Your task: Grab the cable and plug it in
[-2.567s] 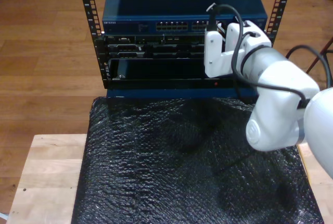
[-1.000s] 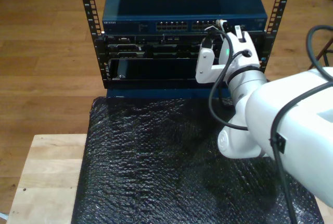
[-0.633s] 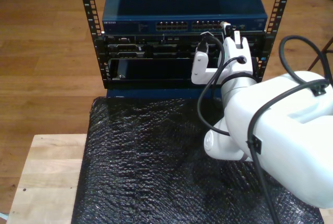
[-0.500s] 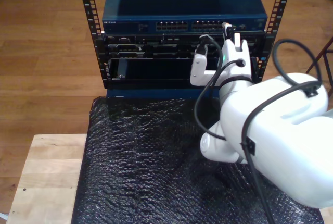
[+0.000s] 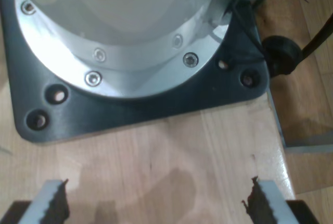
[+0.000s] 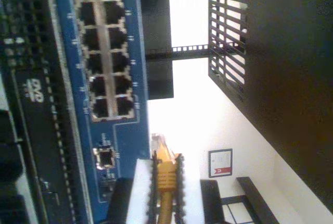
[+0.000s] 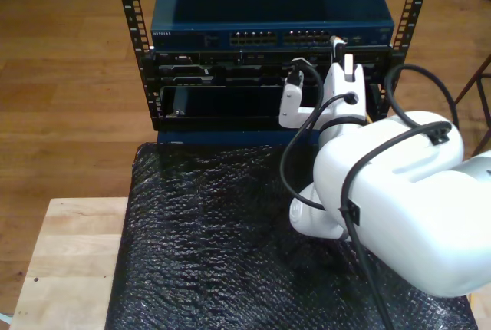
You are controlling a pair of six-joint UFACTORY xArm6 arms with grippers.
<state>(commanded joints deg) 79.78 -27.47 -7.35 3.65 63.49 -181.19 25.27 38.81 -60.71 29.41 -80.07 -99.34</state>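
Note:
My second gripper [image 6: 165, 176] is shut on the yellow-orange cable [image 6: 166, 182]. The cable's clear plug [image 6: 161, 146] sticks out past the fingertips. It points at the blue switch [image 6: 112, 52], close to a small single port [image 6: 105, 156] beyond the end of the double port rows. I cannot tell whether the plug touches the face. In the exterior view this gripper [image 7: 338, 50] is at the right end of the switch [image 7: 230, 19] front, with the cable [image 7: 335, 40] tip at port height. My first gripper [image 5: 156, 206] is open over bare wood, with nothing between its fingers.
The switch sits in a black rack [image 7: 130, 15] with darker units below it. A black bubble-wrap mat [image 7: 207, 245] covers the wooden table [image 7: 69, 261]. Thick black arm cables [image 7: 295, 161] loop beside the white arm. A robot base plate [image 5: 156, 99] is bolted near my first gripper.
The white arm has swung toward the exterior view's left. Its gripper has come down a little, still holding the cable.

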